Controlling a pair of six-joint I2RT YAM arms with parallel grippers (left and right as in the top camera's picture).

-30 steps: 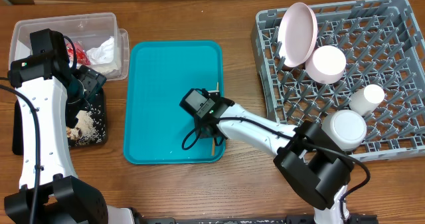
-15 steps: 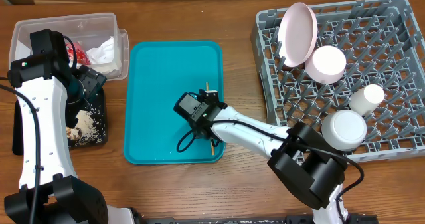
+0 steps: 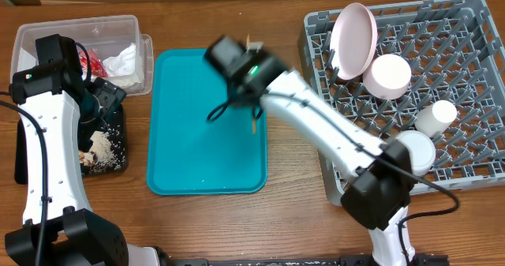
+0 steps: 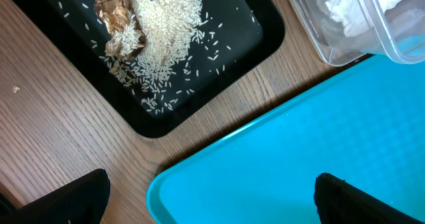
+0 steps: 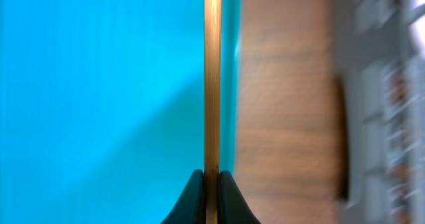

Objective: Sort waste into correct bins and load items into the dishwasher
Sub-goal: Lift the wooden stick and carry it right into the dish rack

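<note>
My right gripper (image 3: 251,80) is shut on a thin wooden stick (image 3: 254,122) and holds it above the far right part of the teal tray (image 3: 197,140). In the right wrist view the stick (image 5: 212,78) runs straight out from between the closed fingers (image 5: 192,194). My left gripper (image 3: 106,100) is open and empty, high over the black tray (image 3: 118,151) and the teal tray's corner (image 4: 299,137). Rice (image 4: 166,24) and a brown scrap (image 4: 119,18) lie in the black tray. The clear tub (image 3: 79,29) holds napkins (image 3: 122,61) and a red wrapper (image 3: 93,61).
The grey dish rack (image 3: 473,76) at the right holds an upright plate (image 3: 353,39), a bowl (image 3: 388,74), a cup (image 3: 435,116) and another white dish (image 3: 410,154). It shows blurred at the right of the right wrist view (image 5: 392,104). Bare wood separates tray and rack.
My right gripper has lifted the wooden stick off the teal tray's near right part and carried it up and toward the far side. The left arm has not moved.
</note>
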